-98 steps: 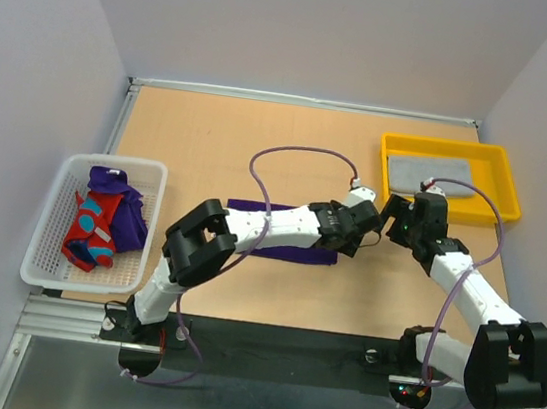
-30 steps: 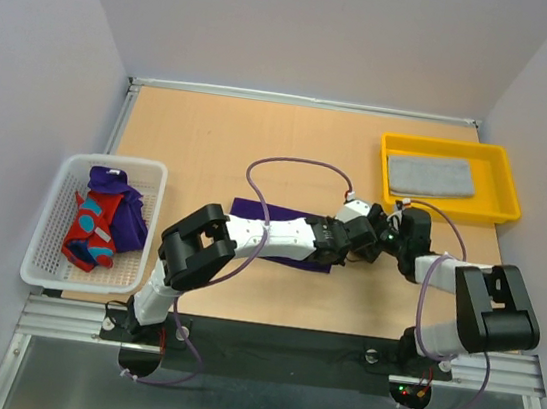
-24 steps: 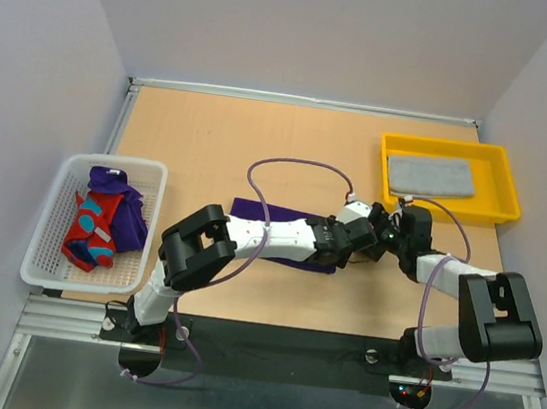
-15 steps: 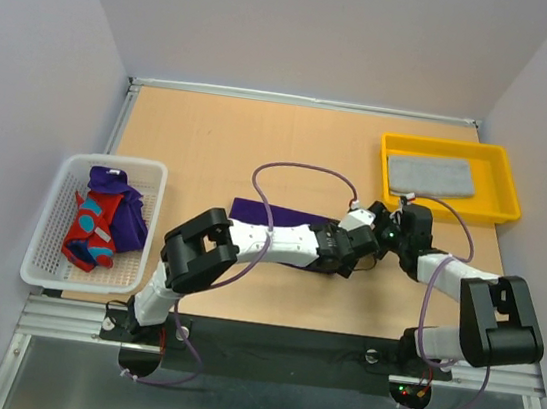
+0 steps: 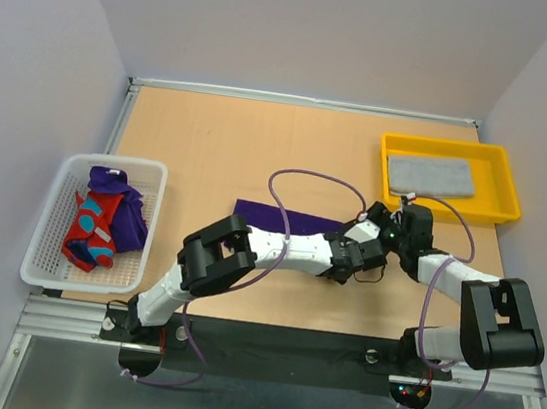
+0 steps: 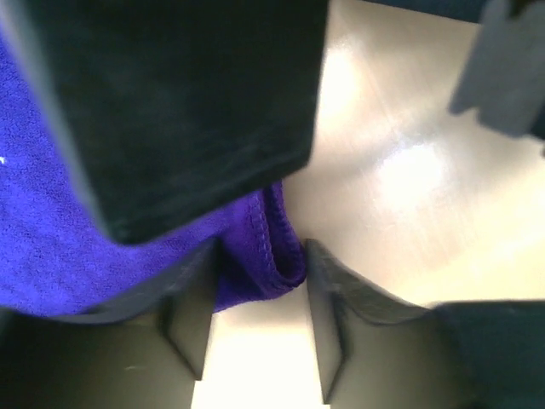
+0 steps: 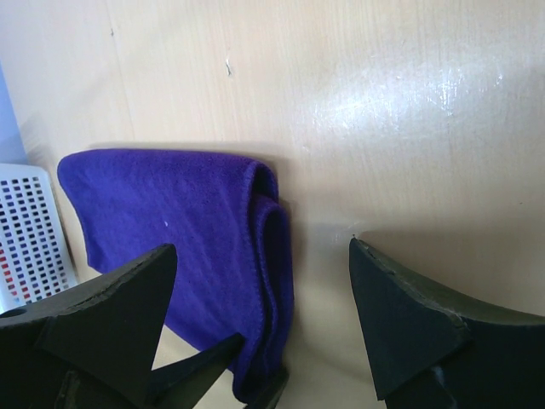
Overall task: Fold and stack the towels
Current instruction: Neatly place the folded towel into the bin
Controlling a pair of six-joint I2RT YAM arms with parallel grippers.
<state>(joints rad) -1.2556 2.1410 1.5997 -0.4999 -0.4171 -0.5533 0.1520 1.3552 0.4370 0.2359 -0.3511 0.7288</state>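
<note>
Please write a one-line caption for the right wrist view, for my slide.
Open right pincer framing the folded end of a purple towel on the wooden table.

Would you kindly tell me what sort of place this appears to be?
Likely a robot lab cell: a left arm and right arm bolted at a wooden table, plain walls enclosing it, and a white mesh basket and yellow tray.

A folded towel [image 5: 277,214] lies near the middle of the table [image 5: 211,146], a basket [image 5: 45,240] at its left edge holds crumpled towels [image 5: 109,215], and a tray [image 5: 453,145] at the far right holds a flat towel [image 5: 431,174].
</note>
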